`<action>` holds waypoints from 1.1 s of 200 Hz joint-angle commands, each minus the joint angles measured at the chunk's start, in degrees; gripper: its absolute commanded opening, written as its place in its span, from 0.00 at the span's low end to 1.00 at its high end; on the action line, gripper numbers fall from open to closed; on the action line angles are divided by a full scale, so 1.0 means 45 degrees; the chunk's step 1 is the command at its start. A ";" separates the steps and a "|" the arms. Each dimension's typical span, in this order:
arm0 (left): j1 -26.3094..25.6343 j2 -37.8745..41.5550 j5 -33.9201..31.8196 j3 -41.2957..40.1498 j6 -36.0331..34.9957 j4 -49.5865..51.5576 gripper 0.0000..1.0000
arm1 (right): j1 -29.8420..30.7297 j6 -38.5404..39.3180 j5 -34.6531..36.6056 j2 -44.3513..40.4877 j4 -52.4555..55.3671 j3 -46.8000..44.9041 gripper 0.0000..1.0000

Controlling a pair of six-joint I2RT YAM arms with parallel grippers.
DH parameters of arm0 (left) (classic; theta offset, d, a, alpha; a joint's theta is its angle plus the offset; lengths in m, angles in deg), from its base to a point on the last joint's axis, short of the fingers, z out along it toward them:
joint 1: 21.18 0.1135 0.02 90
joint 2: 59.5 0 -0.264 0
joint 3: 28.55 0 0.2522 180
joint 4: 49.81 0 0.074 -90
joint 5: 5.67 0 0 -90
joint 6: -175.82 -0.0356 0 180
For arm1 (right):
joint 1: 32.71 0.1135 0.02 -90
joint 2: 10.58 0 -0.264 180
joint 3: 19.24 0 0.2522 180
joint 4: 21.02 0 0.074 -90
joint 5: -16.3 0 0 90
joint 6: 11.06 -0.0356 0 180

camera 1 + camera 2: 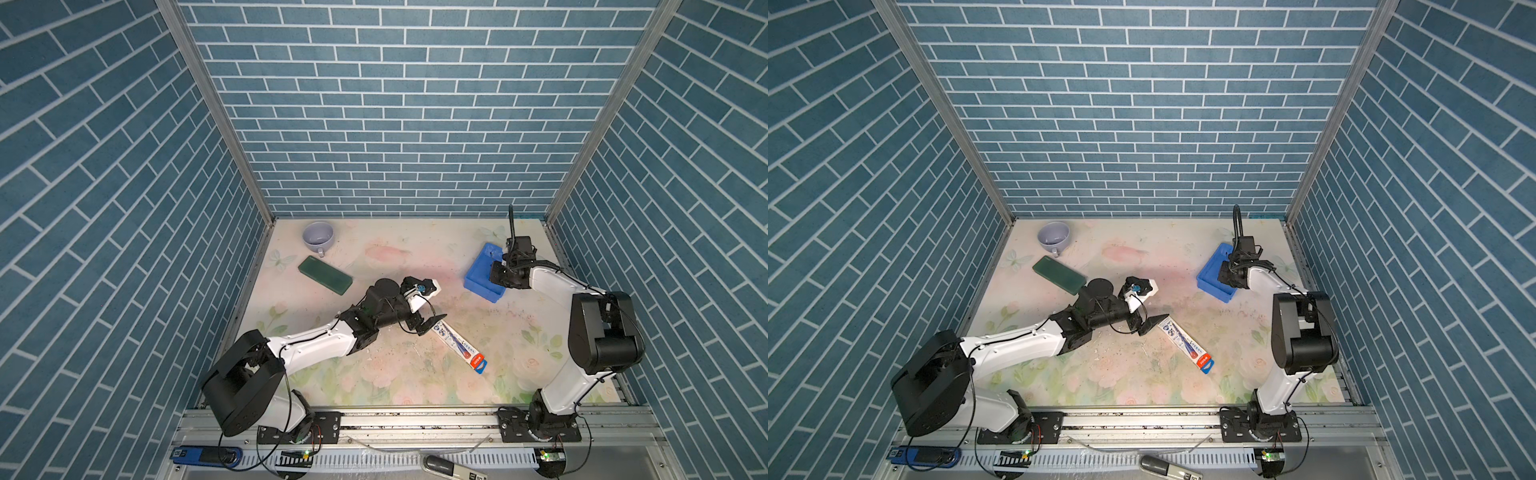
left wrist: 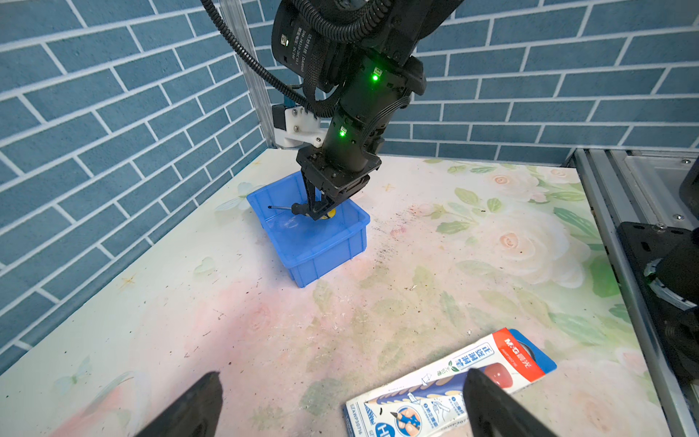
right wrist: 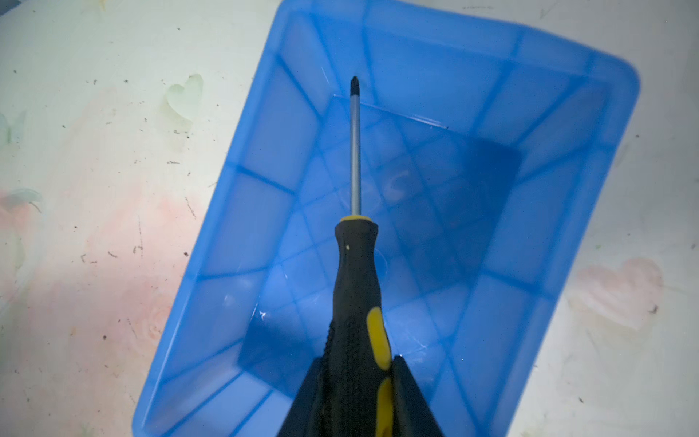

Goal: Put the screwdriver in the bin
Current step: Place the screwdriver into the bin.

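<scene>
Far left sit a lavender cup [image 1: 318,237] and a green case [image 1: 325,275]. Nearer the middle, the left gripper [image 2: 342,374] stands wide apart and empty, one finger by a packaged tube [image 2: 435,382]. Far right, the right gripper [image 3: 357,363] clamps the screwdriver [image 3: 355,265] by its handle, over the blue bin [image 3: 548,113].

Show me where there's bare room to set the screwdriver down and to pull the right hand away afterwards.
The bin floor under the screwdriver is bare, wall to wall. The right hand, shut on it, has open table between bin and green case. Crowded: the left hand, open, at the end of the pencil pack.
</scene>
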 commanded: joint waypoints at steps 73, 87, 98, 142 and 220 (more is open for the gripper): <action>-0.0063 0.0452 -0.0894 -0.0163 -0.0512 0.0879 1.00 | -0.0037 0.0830 0.0230 -0.1293 -0.0475 -0.0044 0.58; -0.0009 0.0613 -0.1178 -0.0245 -0.0521 0.1142 1.00 | -0.0054 0.0928 0.0201 -0.1862 -0.0802 -0.0372 0.65; 0.0080 0.0785 -0.1447 -0.0328 -0.0494 0.1382 1.00 | -0.0043 0.1101 0.0170 -0.2327 -0.1008 -0.0615 0.70; 0.1378 0.2132 -0.2879 -0.1491 -0.0124 0.1202 1.00 | -0.0055 0.2075 0.0012 -0.4599 -0.2607 -0.2219 0.86; 0.4986 0.4810 -0.7416 -0.3312 -0.0018 0.2001 1.00 | -0.0104 0.3917 0.2934 -0.7681 -0.6971 -0.6449 0.94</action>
